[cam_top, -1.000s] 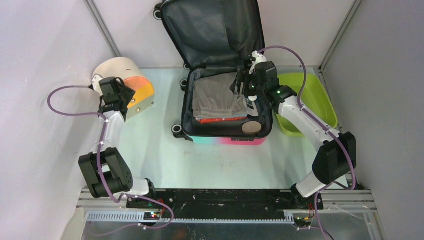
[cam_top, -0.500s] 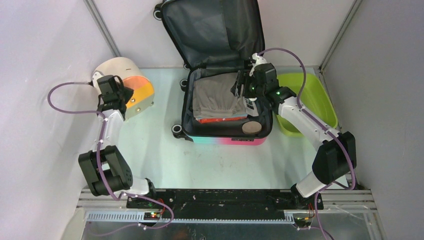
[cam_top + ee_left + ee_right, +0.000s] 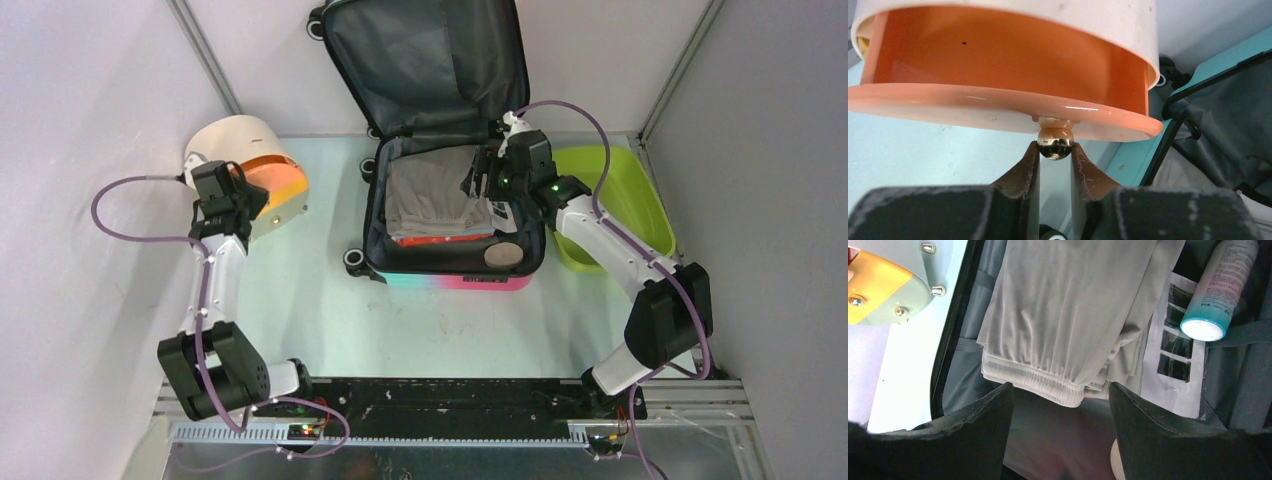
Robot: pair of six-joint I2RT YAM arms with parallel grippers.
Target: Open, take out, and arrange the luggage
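- Seen from above: the luggage [image 3: 420, 60] lying open at the far middle of the table [image 3: 400, 330], with its lid propped up against the back wall and its pink-to-teal shell edge facing the arms.
- Directly under the right claw [image 3: 1059, 390]: the right half of the luggage's open compartment, lined in dark grey.
- Right claw spread wide, gripping nothing, hovering above the contents.
- Below and between its fingers: a folded pale grey garment [image 3: 1068, 315], ribbed hem nearest the claw.
- Beyond the claw's right finger: a white bottle [image 3: 1220, 285] with a teal cap, and a white packet [image 3: 1175, 365] with black squares lying between bottle and garment.
- Further to the right claw's right, outside the luggage: a lime-green tub [image 3: 620, 190].
- Left claw [image 3: 1055, 152] narrowed onto a small brass ball knob [image 3: 1055, 142], one finger touching each side.
- Just past the knob: the orange front of a cream-and-orange cylinder [image 3: 998, 60].
- Well to the left claw's right: the luggage, with its teal rim and one black wheel showing.
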